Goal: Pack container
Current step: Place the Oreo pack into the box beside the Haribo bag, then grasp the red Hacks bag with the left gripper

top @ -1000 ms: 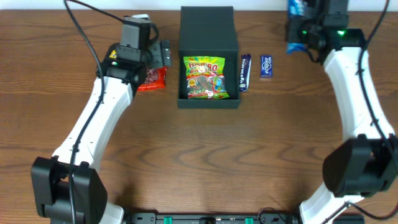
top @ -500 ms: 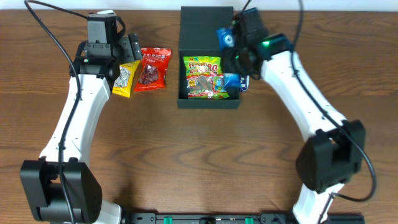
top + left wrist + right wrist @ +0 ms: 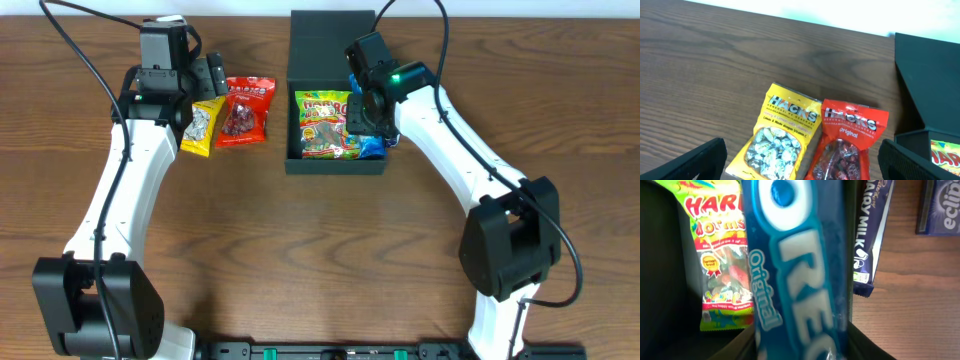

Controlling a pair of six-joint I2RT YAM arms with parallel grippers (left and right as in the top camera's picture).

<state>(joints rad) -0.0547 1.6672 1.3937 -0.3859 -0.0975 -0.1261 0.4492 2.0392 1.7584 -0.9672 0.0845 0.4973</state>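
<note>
Brown table (image 3: 300, 250); Oreo pack (image 3: 795, 270) legible only at right wrist.

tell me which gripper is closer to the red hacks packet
Left. The left gripper hovers just beside the red Hacks packet; the right gripper is farther off, over the container, holding an Oreo pack.

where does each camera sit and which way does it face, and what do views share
overhead: above the table, looking straight down at the container; left arm and right arm show.
left wrist: low over the table, facing the yellow Hacks packet and red Hacks packet; its spread jaws show at the bottom corners.
right wrist: over the container, looking down past the Oreo packet it holds onto the Haribo bag; its jaws barely show.
shared: overhead and right wrist both show the Haribo bag inside the container.
</note>
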